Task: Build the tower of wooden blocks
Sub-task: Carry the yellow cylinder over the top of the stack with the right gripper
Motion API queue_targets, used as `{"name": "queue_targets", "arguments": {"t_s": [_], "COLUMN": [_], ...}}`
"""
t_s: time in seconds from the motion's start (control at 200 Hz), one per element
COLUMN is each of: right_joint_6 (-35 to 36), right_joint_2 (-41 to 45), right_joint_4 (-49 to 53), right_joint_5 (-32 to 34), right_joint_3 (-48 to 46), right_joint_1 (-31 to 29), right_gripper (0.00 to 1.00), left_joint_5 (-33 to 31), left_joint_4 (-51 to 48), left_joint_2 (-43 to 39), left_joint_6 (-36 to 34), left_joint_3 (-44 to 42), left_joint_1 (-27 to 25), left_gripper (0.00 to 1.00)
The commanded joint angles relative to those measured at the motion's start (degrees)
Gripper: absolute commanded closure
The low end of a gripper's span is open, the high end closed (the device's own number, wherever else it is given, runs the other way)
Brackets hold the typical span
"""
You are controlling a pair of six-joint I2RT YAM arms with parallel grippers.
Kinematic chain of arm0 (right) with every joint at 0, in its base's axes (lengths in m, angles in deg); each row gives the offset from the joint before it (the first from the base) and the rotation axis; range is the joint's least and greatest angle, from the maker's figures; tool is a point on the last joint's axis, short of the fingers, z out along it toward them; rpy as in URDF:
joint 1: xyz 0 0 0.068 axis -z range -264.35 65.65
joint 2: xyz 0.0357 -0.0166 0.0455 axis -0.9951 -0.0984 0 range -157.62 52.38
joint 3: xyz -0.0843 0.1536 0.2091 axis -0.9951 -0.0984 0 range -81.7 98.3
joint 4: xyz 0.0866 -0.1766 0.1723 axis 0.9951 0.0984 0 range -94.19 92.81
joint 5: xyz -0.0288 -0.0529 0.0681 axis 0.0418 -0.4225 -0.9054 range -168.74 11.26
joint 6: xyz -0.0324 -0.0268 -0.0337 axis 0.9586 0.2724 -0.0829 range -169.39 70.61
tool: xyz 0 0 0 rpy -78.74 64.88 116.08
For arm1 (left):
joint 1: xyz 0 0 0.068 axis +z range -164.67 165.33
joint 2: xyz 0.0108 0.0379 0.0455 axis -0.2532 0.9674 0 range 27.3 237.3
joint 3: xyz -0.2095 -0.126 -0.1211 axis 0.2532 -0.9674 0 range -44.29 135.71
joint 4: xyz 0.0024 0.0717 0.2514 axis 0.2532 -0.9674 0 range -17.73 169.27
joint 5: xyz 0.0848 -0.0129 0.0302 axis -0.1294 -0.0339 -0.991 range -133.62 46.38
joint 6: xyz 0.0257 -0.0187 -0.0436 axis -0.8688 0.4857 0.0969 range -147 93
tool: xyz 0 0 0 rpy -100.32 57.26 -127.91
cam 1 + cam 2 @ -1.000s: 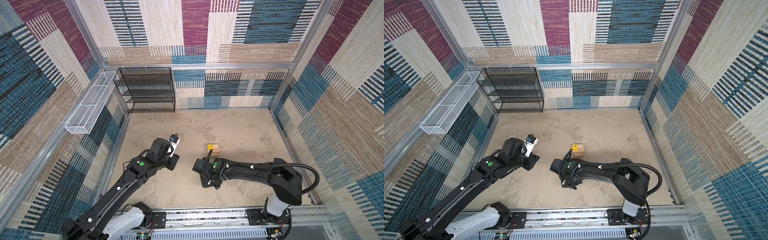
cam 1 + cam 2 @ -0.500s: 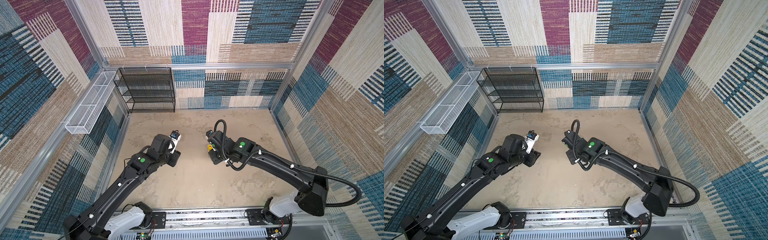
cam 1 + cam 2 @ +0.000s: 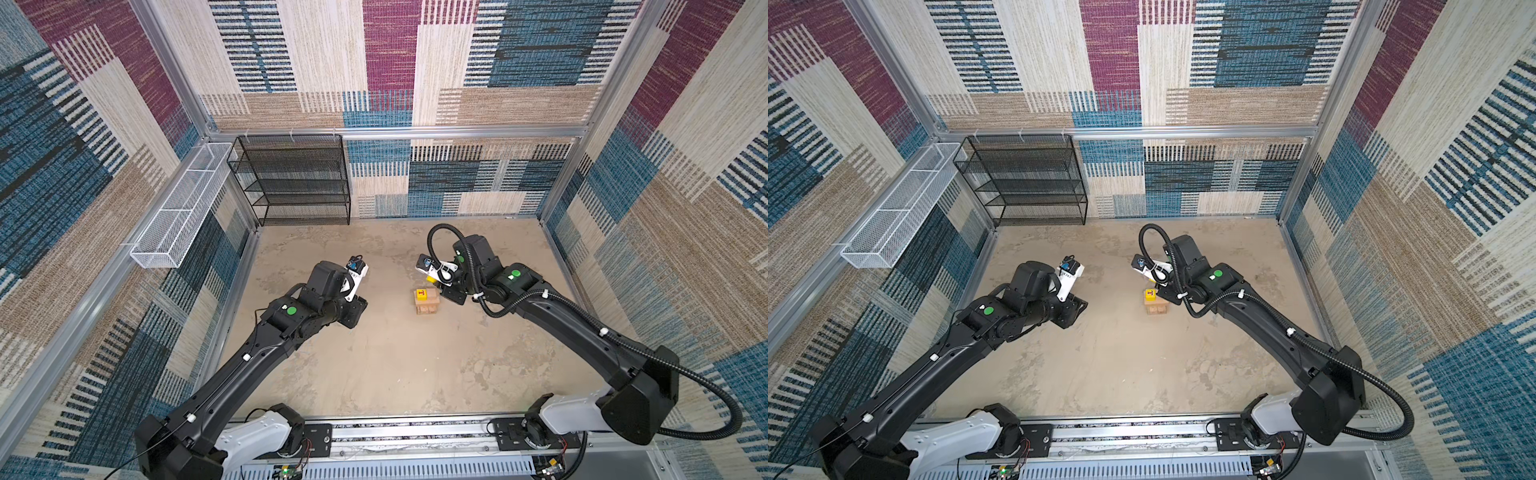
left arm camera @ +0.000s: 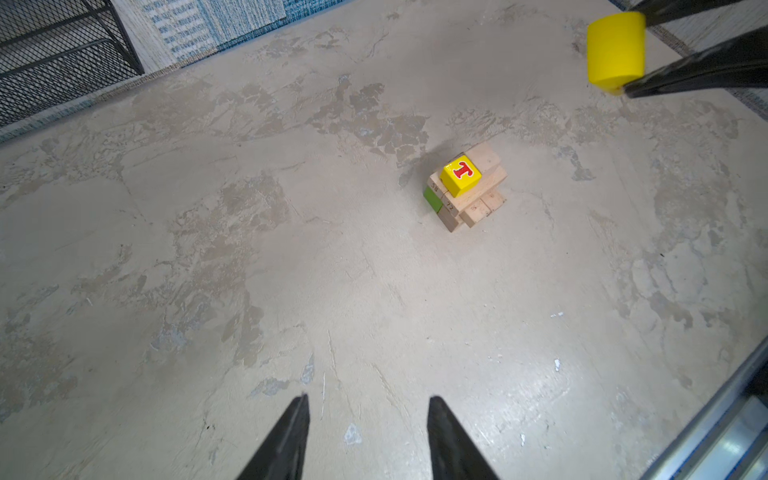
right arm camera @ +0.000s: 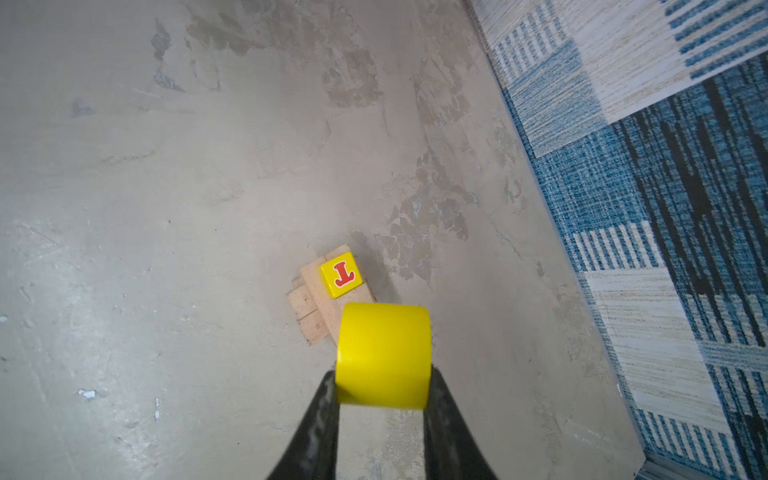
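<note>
The tower (image 3: 427, 301) stands on the desk (image 3: 395, 365) a little right of the middle, just beside the right claw (image 5: 382, 390) in both top views. That claw's 2 fingers (image 5: 322, 415) are clamped on the sides of a plain yellow piece (image 5: 383, 355) with rounded corners, held up off the desk and clear of the stack. Through the right wrist camera the piece overlaps the tower's near edge. On top of the tower sits 1 yellow cube (image 4: 460, 174) with a red T facing up. It rests on tan planks (image 4: 478, 203) laid crosswise in layers, and a green brick (image 4: 432, 198) shows low at 1 side. The left claw (image 4: 369, 401) hangs well apart from the tower, jaws spread about halfway and holding nothing, with bare desk between the tips. A black mesh shelf (image 3: 295, 178) stands against the back wall, and a white wire basket (image 3: 183, 208) is fixed to the left wall.
</note>
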Motion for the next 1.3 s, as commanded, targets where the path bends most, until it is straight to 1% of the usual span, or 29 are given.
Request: {"name": "queue_targets", "arguments": {"t_s": [0.0,0.1,0.155,0.245,0.421,0.511,0.701,0.871,1.117,1.297], "right_joint_6": [8.1,10.6,13.8,16.6,20.7,21.2,22.1,22.5,22.0,22.5], "right_joint_2": [-2.6,-4.9,-6.6,-8.8,-12.8,-15.8,-19.6,-21.5,-23.3,-24.3], "right_joint_4": [2.1,4.1,7.6,8.3,10.2,12.1,12.8,12.6,13.1,12.5], "right_joint_5": [-2.9,-3.4,-5.7,-4.9,-5.9,-5.8,-4.3,-2.3,-2.7,-1.8], "right_joint_3": [0.8,1.8,3.4,4.3,7.6,10.5,13.1,13.8,14.8,14.4], "right_joint_1": [1.4,1.9,2.4,2.7,3.2,3.3,3.3,3.3,3.1,2.6], "right_gripper": [1.0,1.0,1.0,1.0,1.0,1.0,1.0,1.0,1.0,1.0], "left_joint_5": [2.8,4.2,4.5,4.7,4.8,4.6,4.1,4.3,4.0,4.2], "left_joint_4": [1.1,1.1,1.1,1.1,1.4,1.5,1.9,2.7,3.2,3.5], "left_joint_2": [0.6,1.2,1.4,1.1,-0.1,-0.6,-1.7,-2.6,-2.8,-3.0], "left_joint_6": [-0.5,-0.7,-0.7,-0.8,-0.8,-1.1,-1.6,-1.8,-2.4,-2.4], "left_joint_3": [0.4,0.4,0.4,0.1,-1.2,-1.9,-3.1,-4.0,-5.1,-5.6], "left_joint_1": [0.0,0.0,0.0,0.0,0.0,0.0,0.0,0.0,0.0,0.0], "left_gripper": [0.49,0.49,0.5,0.49,0.49,0.5,0.49,0.49,0.49,0.48]}}
